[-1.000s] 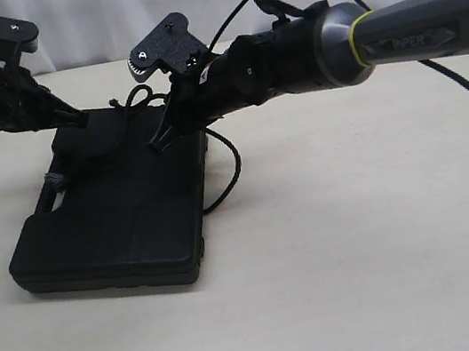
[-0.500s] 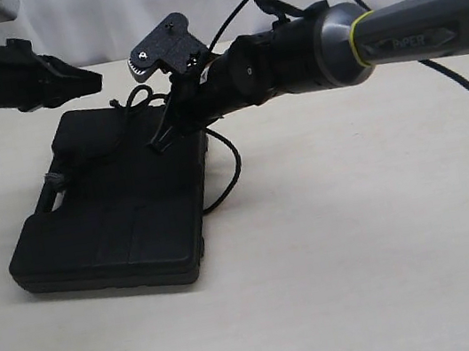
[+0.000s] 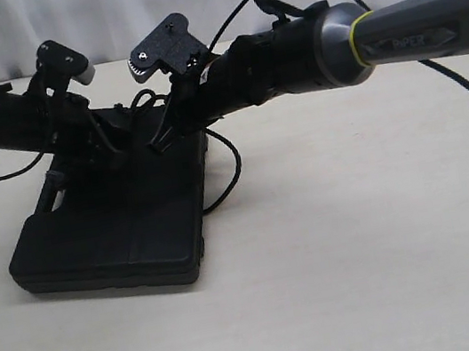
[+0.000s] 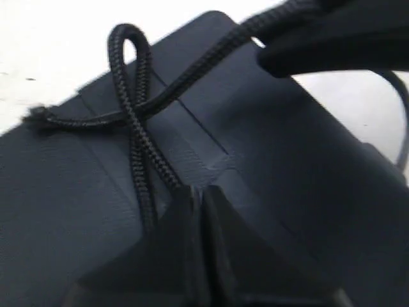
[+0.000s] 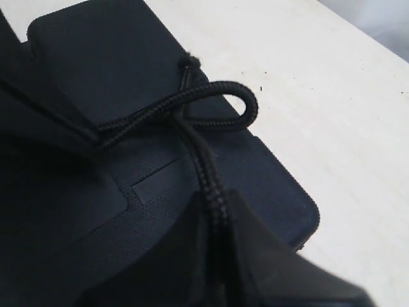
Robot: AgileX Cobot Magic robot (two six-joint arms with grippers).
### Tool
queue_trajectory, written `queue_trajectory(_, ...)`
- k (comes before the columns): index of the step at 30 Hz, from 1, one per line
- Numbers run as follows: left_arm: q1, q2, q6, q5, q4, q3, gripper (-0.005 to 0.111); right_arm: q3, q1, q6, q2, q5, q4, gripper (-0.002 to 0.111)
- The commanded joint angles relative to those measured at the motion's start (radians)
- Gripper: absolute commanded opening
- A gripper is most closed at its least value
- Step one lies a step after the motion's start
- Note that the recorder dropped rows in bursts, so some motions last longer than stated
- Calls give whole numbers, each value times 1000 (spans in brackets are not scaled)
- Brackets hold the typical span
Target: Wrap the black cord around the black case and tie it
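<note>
Wrist views show you the black cord (image 4: 135,118) looped over the black case (image 4: 287,160) (exterior muddles it); left gripper (image 4: 195,192) is shut and empty, right gripper (image 5: 216,201) pinches a strand

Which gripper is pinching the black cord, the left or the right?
The right gripper: the black cord runs doubled from its folded loop beneath the left gripper's shut, empty tips, while the right gripper pinches a single strand that crosses that loop.

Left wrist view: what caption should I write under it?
Shut, empty left claw beside the looped black cord over the black case.
</note>
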Motion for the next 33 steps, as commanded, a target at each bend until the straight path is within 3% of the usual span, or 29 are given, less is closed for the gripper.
queue_trajectory(1, -8, 9, 28, 65, -15, 2, 0, 1, 1, -5, 1, 0, -7, 4)
queue_trajectory(8, -8, 5, 115, 275, -25, 0, 0, 1, 1, -5, 1, 0, -7, 4)
queue_trajectory(12, -8, -26, 113, 214, -31, 0, 0, 1, 1, -5, 1, 0, -7, 4)
queue_trajectory(23, -8, -64, 59, -137, -12, 12, 0, 1, 1, -5, 9, -10, -7, 4)
queue_trajectory(33, -8, 18, 50, 26, -1, 15, 0, 1, 1, -5, 9, -2, -7, 4)
